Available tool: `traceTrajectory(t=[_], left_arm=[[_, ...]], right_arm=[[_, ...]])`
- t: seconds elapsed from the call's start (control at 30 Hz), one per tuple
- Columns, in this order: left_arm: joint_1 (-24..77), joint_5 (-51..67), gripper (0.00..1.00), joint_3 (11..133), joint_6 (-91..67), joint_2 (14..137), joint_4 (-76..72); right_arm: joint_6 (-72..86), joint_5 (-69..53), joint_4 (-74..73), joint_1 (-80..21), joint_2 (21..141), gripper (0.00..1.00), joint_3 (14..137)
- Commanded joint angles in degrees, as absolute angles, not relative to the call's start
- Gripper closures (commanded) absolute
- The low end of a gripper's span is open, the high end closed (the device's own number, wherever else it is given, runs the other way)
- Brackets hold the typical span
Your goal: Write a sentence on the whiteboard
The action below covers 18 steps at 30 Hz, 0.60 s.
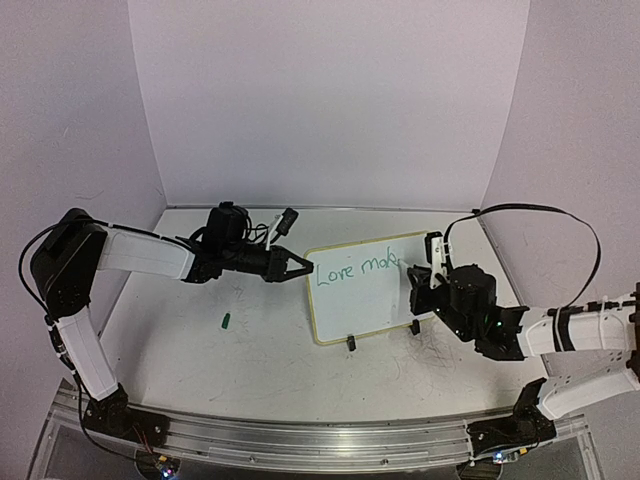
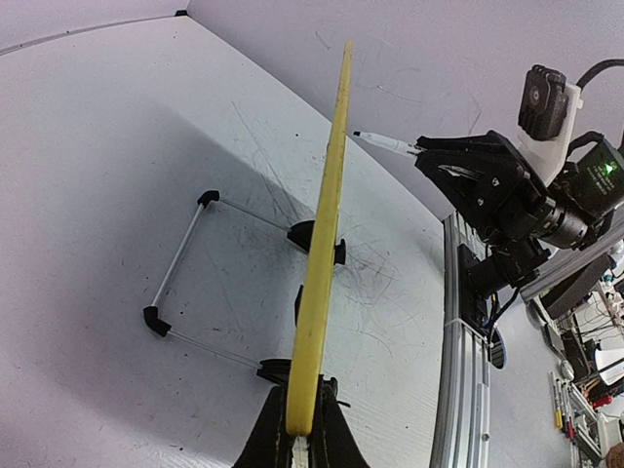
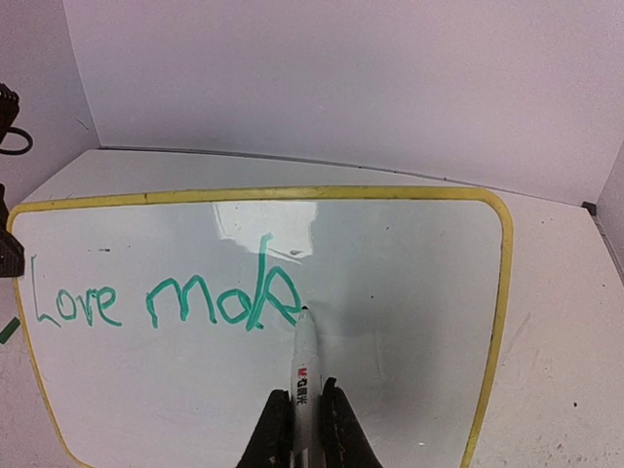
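Note:
The whiteboard (image 1: 365, 292) stands tilted on its black clip feet near the table's middle, with green writing "Love mak" (image 3: 166, 300) on it. My left gripper (image 1: 300, 266) is shut on the board's left yellow frame edge, which the left wrist view shows edge-on (image 2: 327, 224) between the jaws (image 2: 304, 429). My right gripper (image 3: 304, 402) is shut on a white marker (image 3: 305, 353). The marker's tip touches the board just right of the last letter. From the top view the right gripper (image 1: 415, 285) is at the board's right side.
A small green marker cap (image 1: 228, 320) lies on the table left of the board. A wire stand (image 2: 180, 263) props the board from behind. White walls close in the table at the back and sides. A metal rail (image 1: 320, 440) runs along the near edge.

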<state>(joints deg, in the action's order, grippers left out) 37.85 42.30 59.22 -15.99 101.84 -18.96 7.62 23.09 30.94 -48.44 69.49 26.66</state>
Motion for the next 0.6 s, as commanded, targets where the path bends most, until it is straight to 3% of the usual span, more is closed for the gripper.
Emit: traceTrajectory(t=[0.0,0.57], left_arm=[[38.27,39.65,1.0,59.89,-13.1,101.28,-14.5],[38.32,39.64,1.0,59.75,-12.95,100.99,-14.52]], right_arm=[[7.77,24.21,34.18,-48.05,70.48,1.0,29.35],[10.35,28.61,32.02,-47.57,72.07,1.0,29.02]])
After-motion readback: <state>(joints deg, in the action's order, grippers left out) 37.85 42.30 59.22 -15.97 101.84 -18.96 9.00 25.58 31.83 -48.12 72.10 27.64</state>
